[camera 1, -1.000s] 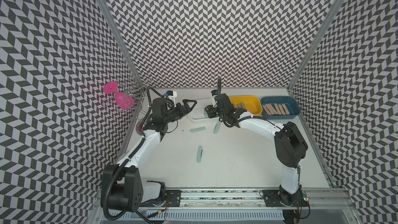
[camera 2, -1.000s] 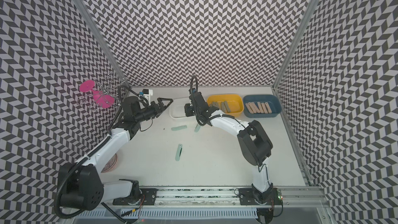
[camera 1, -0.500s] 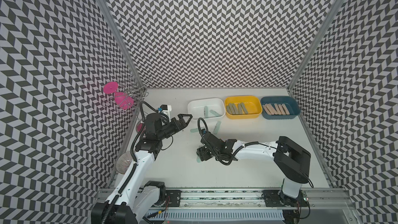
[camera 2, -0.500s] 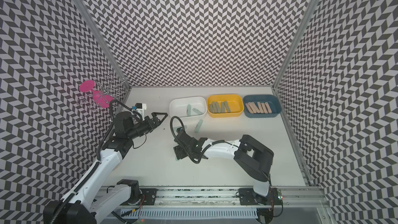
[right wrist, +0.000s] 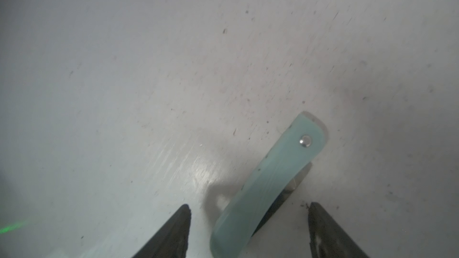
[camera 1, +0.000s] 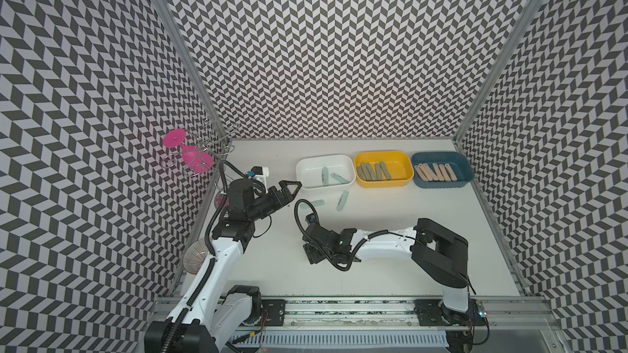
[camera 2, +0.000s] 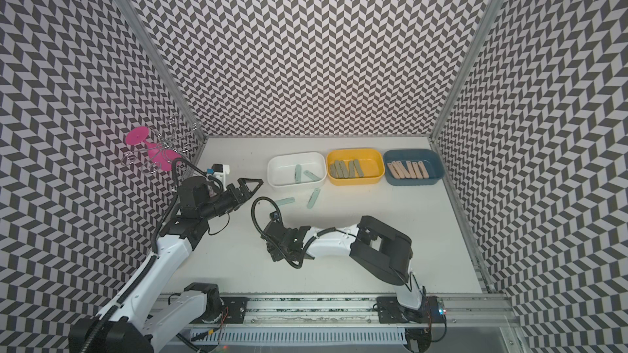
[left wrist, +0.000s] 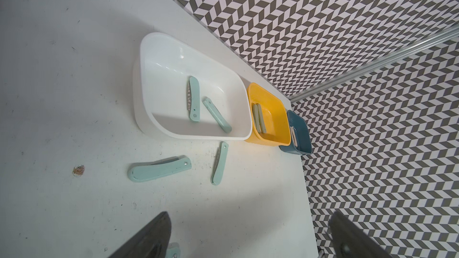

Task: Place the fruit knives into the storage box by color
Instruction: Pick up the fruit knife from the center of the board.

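Three storage boxes stand in a row at the back. The white box (camera 1: 307,173) holds two pale mint fruit knives (camera 1: 325,176). Grey-green knives (camera 1: 373,171) lie in the yellow box (camera 1: 399,168), and peach ones (camera 1: 436,172) in the blue box (camera 1: 460,171). Two mint knives (camera 1: 317,203) (camera 1: 342,200) lie on the table in front of the white box. My right gripper (right wrist: 248,219) is open low over mid-table. A third mint knife (right wrist: 268,187) lies between its fingers, untouched, and the arm hides it in both top views. My left gripper (left wrist: 249,214) hovers open left of the white box.
A pink glass (camera 1: 190,156) hangs on a wire rack on the left wall. Patterned walls close three sides. The arms' base rail (camera 1: 339,310) runs along the front edge. My right arm's elbow (camera 1: 438,252) sits over the front right of the table.
My right arm swung from the white box down to the knife at mid-table and its jaws opened. My left arm drew back from the white box towards the front.
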Robot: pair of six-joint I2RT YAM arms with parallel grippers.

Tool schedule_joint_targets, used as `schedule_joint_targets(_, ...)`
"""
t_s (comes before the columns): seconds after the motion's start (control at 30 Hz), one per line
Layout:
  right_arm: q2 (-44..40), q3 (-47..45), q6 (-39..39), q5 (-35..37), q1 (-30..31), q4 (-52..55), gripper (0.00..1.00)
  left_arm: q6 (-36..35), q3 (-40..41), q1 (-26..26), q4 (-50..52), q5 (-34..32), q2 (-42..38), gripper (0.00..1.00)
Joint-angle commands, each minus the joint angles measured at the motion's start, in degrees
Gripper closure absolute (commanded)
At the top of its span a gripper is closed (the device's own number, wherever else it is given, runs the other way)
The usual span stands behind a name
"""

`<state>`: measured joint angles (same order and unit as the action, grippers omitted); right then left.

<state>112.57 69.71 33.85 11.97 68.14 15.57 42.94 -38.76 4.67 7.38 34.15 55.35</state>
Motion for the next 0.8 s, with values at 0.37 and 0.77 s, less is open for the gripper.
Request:
schedule_joint_targets(0.37,-0.3,-3.7,-1.2,4.5,-3.8,0.6,0.65,-0.7,0.2,-0.5,-1.8,0.7,0.1,0.0)
schedule_joint_targets(0.77,3.0,-2.3,-4.1,2.6,-4.6,0.0,0.6,-1.0,1.3,-0.6,-3.3,0.8,1.9,0.0)
